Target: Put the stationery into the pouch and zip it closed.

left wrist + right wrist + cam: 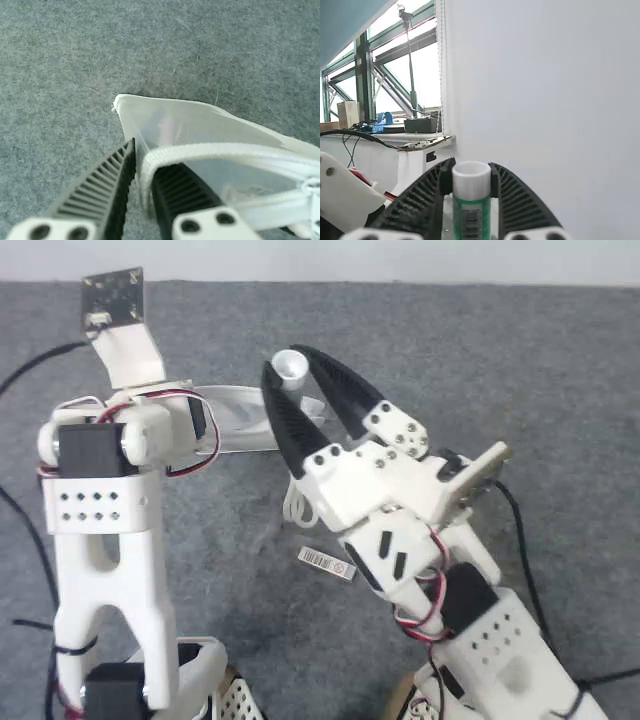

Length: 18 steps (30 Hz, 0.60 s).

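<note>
Two grippers, both clamped. Pinches the white zip rim (210, 148) of the clear flat plastic pouch (200, 122) with the left gripper (140, 150); grips a white-capped green glue stick (471, 197) in the right gripper (283, 357), lifted near that pouch.

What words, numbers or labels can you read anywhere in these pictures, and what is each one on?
No text can be read.
White strip on the table: barcode bars, any digits too small to read.
Glue stick in the right gripper: barcode-like print, too blurred to read.
Pouch: no print visible.
</note>
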Available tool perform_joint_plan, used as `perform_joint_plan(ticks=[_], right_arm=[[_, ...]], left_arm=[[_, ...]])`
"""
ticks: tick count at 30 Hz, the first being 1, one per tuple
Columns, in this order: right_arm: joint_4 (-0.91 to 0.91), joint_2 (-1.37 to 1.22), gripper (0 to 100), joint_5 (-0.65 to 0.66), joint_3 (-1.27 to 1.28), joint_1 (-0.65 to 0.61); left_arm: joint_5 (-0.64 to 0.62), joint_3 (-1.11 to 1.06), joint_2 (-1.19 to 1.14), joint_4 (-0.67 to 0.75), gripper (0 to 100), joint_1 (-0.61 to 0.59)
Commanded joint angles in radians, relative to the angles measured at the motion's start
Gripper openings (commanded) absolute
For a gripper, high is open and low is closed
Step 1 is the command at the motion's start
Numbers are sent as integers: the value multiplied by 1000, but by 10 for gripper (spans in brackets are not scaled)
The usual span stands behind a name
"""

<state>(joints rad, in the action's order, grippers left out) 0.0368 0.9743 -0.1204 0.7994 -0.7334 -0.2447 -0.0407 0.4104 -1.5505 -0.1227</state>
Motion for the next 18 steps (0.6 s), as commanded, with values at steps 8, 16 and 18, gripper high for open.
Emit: perform_joint_plan(ticks=[8,16,18], right_arm=[[315,-309,13,28,-11,-8],[341,-423,13,46,-5,-8],[346,-437,13,49,12,-8]], left_arm=[[-15,31,6,3,10,6],[-15,31,6,3,10,3],[-15,31,6,3,10,3]])
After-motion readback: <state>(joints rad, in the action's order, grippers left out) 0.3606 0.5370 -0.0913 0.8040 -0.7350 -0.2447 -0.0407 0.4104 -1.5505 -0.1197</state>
